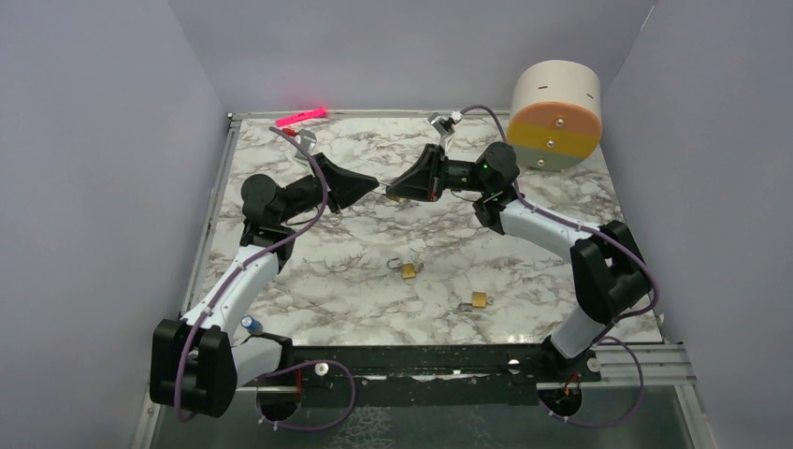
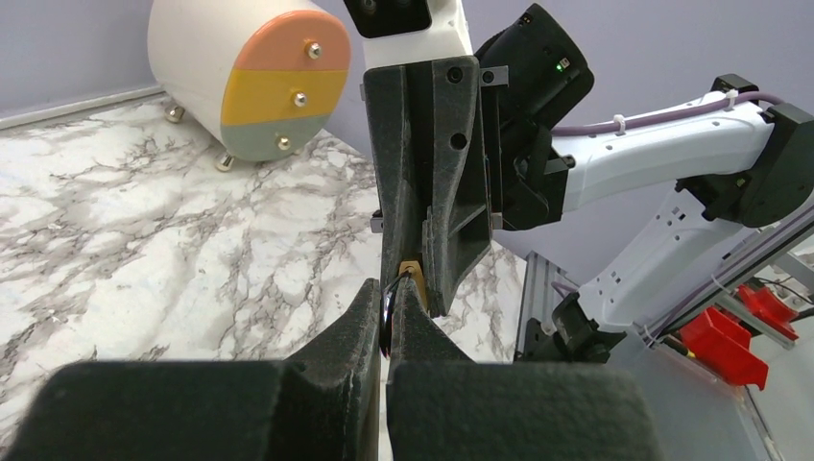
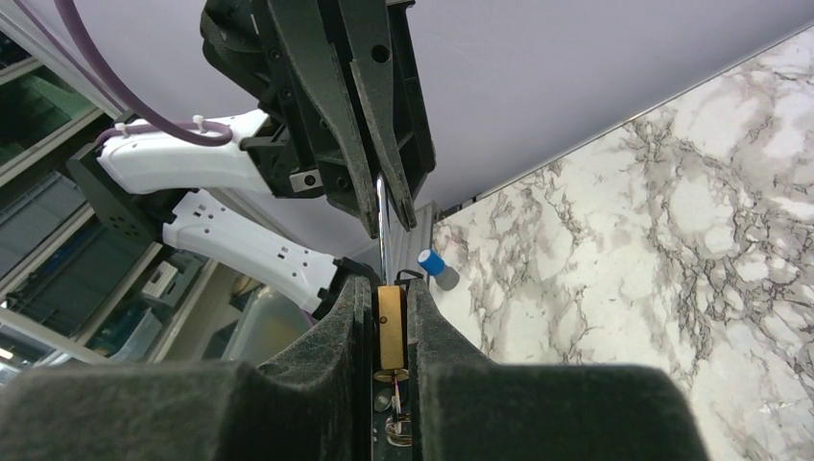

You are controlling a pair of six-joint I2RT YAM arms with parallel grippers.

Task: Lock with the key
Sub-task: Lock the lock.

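Silver shackle, pinched in my closed left jaws, juts from the brass padlock clamped between my right jaws above the counter.

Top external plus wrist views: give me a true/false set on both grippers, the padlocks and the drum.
1. The right gripper is shut on a small brass padlock. True.
2. The left gripper is wide open. False: it pinches a thin silver rod rising from that padlock.
3. Two loose brass padlocks lie on the white marble table. True.
4. The cream drum with an orange and yellow face sits at the near left corner. False: it is at the far right.
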